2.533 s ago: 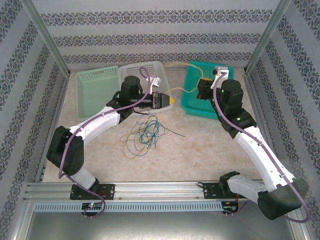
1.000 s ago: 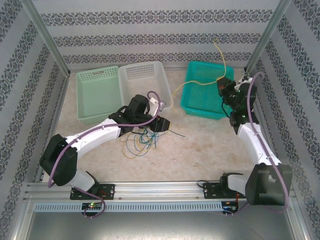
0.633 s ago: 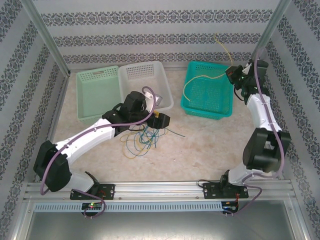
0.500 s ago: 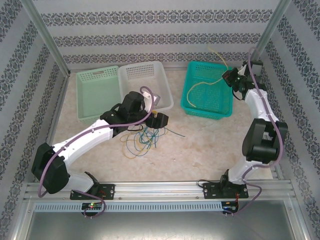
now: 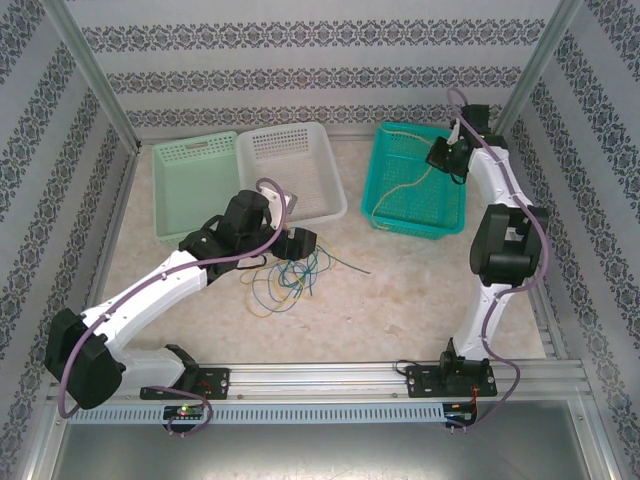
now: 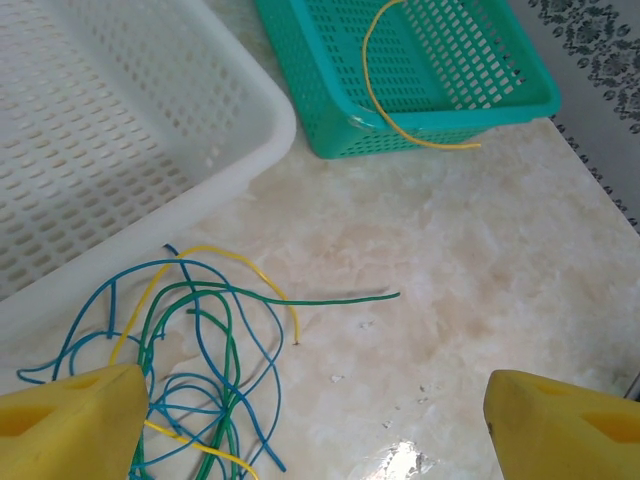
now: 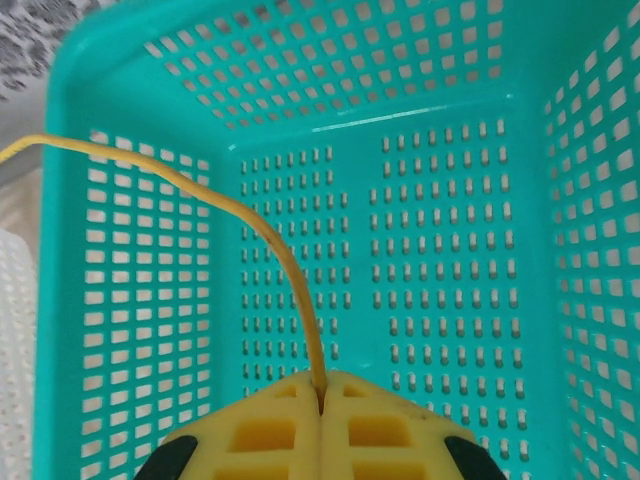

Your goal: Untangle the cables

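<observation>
A tangle of blue, green and yellow cables (image 5: 285, 275) lies on the table in front of the white basket. In the left wrist view the same cables (image 6: 190, 350) loop at the lower left, and a green end (image 6: 390, 294) points right. My left gripper (image 5: 299, 243) hovers well above the tangle's far edge; its fingers (image 6: 70, 420) stand wide apart and hold nothing. One yellow cable (image 5: 400, 188) runs across the teal basket (image 5: 385, 150) and over its near rim. My right gripper (image 7: 320, 388) is shut on that yellow cable (image 7: 270, 225), above the basket's far right corner (image 5: 441, 157).
A green basket (image 5: 195, 185) and a white basket (image 5: 310, 150) stand side by side at the back left. The white basket's rim (image 6: 250, 160) is close behind the tangle. Bare marble tabletop (image 6: 470, 280) stretches to the right of the cables.
My right arm swung down and to the right, drawing the yellow cable across the teal basket. My left gripper let go, opened wide and pulled slightly left.
</observation>
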Available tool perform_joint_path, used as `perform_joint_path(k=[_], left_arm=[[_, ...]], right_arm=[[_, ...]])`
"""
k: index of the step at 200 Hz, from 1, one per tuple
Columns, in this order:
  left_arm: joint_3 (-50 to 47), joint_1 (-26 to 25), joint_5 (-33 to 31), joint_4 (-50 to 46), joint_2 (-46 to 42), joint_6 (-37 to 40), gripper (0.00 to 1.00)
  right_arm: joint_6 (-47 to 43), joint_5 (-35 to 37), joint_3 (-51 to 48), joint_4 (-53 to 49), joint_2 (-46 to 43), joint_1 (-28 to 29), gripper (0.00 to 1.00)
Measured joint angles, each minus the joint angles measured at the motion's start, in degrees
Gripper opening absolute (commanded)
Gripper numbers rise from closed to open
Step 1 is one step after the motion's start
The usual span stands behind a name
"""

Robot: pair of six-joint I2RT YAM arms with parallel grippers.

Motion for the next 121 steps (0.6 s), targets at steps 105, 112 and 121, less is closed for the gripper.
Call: perform_joint_path(k=[105, 112, 121], left_arm=[[-2.6, 1.4, -3.3, -2.1, -2.6, 0.0, 0.89], [-2.6, 1.5, -3.8, -2.4, -2.6, 0.0, 0.89], [-2.6, 1.7, -4.4, -2.8, -2.3, 0.0, 0.89]], right_arm=[[-2.3, 4.9, 1.8, -6.3, 3.5, -1.5, 0.70], [-2.7, 4.7, 1.4, -6.1, 2.7, -1.0, 0.71], [-3.2, 4.6, 0.9, -5.9, 1.2, -0.2, 0.72]])
